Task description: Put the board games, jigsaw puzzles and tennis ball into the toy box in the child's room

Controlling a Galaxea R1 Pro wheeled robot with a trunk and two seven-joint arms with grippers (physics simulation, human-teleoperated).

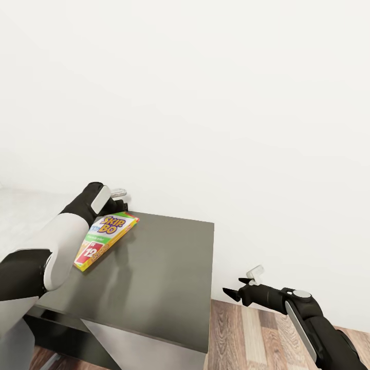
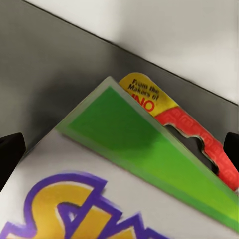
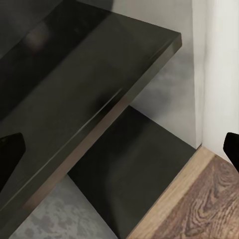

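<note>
Dark cabinet top point(image 1: 164, 267); left fingers point(image 1: 119, 198) spread over board game point(image 1: 105, 239), right fingers point(image 1: 245, 288) spread.

"Skip Bo" in big letters on the game box point(image 1: 105, 240) at the left gripper point(image 1: 119, 195) — "12" lower down, and "From the Makers of UNO" on its far corner.

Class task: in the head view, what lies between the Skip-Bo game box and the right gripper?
Only bare dark cabinet top, then its edge and a strip of wood floor, separate the Skip-Bo box from the right gripper, seen in the head view.
</note>
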